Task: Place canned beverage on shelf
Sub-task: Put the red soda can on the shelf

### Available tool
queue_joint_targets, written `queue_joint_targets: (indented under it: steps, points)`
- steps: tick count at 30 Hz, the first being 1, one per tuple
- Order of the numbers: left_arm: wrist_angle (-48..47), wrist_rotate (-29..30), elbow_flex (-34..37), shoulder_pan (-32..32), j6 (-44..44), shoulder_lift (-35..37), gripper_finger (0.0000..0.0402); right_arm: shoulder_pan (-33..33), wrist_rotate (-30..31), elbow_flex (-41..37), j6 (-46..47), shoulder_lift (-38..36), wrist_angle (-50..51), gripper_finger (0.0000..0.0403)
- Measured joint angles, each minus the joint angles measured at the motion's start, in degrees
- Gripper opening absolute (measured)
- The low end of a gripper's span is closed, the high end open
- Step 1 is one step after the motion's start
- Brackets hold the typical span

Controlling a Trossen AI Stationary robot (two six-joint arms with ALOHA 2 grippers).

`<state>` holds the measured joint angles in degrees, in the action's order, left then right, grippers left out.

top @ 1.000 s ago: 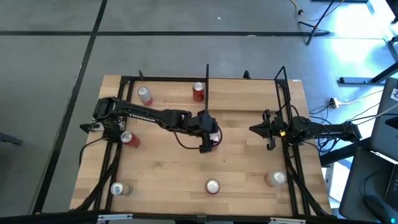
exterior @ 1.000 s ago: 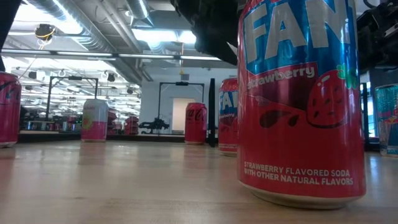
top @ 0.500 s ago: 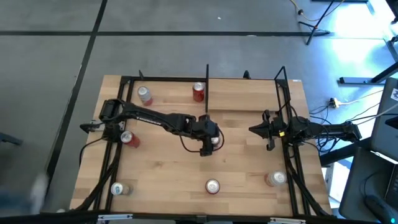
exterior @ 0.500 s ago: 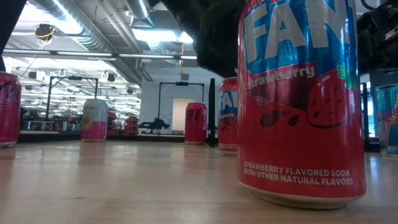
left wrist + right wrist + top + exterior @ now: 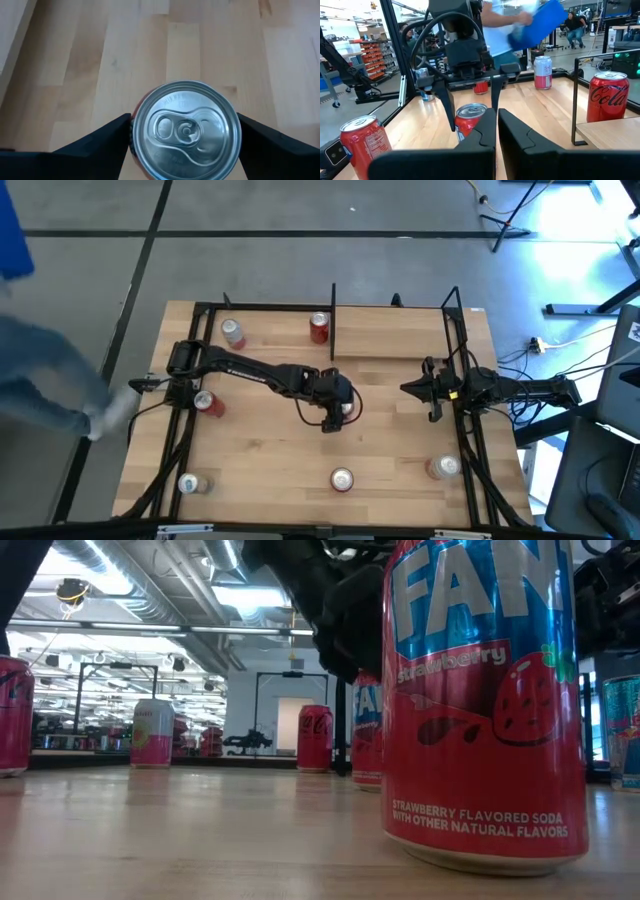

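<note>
Near the middle of the high view, the left tool [image 5: 334, 416] hung directly over an upright can [image 5: 186, 129], fingers spread either side, not gripping. The shelf [image 5: 400, 332] lay toward the upper right. The right tool [image 5: 431, 393] waited, pressed together.

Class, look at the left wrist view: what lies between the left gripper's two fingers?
A can, seen top-down with its silver lid and pull tab, stands between the left gripper's fingers on the wooden tabletop.

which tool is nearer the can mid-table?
Left. The left tool is down over the can, fingers on either side; the right tool waits off to its right.
</note>
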<state>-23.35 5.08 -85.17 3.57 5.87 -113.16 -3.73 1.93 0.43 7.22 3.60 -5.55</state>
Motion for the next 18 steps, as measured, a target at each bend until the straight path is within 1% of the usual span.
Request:
queue_joint_targets:
  steps: [5, 7, 12, 15, 18]
  points:
    - [0.3, -0.49, -0.08, -0.2, 0.04, -0.26, 0.0249, -0.02, 0.0, 0.0, 0.0, 0.02, -0.04, 0.001]
    - [0.52, -0.48, -0.11, -0.32, 0.04, -0.3, 0.0238, 0.0, 0.0, 0.0, 0.04, 0.0, 0.09, 0.001]
    - [-2.64, -0.32, -3.27, -0.74, 0.0, -0.56, 0.0236, -0.01, 0.0, 0.0, 0.07, 0.01, 0.09, 0.001]
    - [-5.56, 0.86, -8.16, -1.32, -1.35, -0.57, 0.0241, -0.02, 0.0, 0.0, 0.09, 0.02, 0.07, 0.001]
    - [-8.32, 3.85, -13.12, -2.18, -3.42, -0.26, 0.0241, 0.0, 0.0, 0.0, 0.11, 0.02, 0.07, 0.001]
